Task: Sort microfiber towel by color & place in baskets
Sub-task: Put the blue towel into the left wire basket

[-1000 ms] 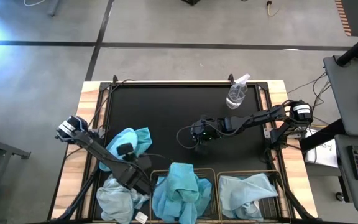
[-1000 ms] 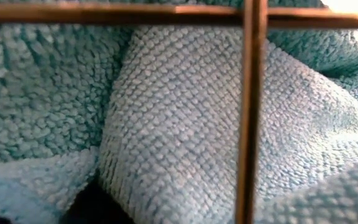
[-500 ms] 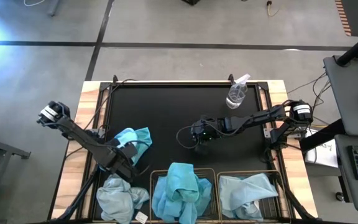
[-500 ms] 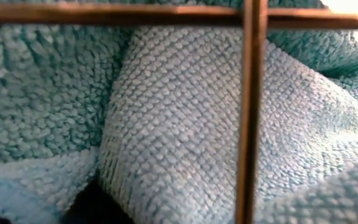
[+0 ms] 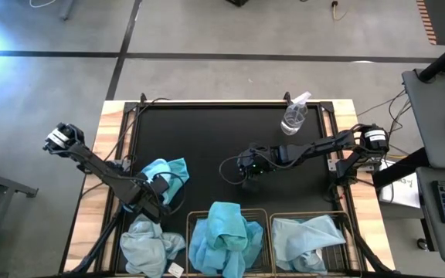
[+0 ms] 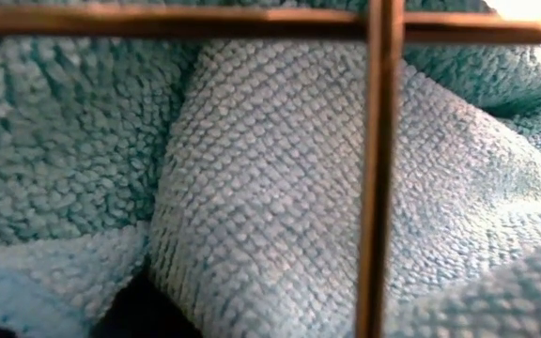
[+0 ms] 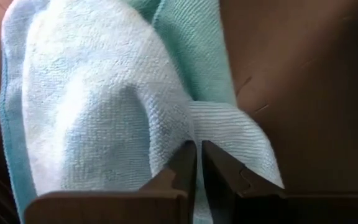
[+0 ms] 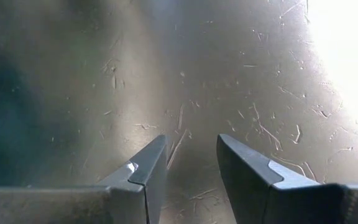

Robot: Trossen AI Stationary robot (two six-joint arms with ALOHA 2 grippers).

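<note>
Towel pile fills the low view; left gripper [image 7: 199, 163] pinches the bright turquoise microfiber towel [image 5: 166, 174]; right gripper [image 8: 191, 163] gapes, empty.

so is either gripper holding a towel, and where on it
The left gripper pinches a fold of the turquoise towel; the right gripper is open and empty.

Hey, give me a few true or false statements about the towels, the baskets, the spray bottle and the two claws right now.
1. The left claw is shut on a bright blue towel. True.
2. The right claw holds a towel. False: it is open over bare black mat, holding nothing.
3. The spray bottle lies inside a basket. False: it is on the mat at the far side.
4. Both baskets have towels in them. True.
5. A pale towel lies outside the baskets, left of them. True.
</note>
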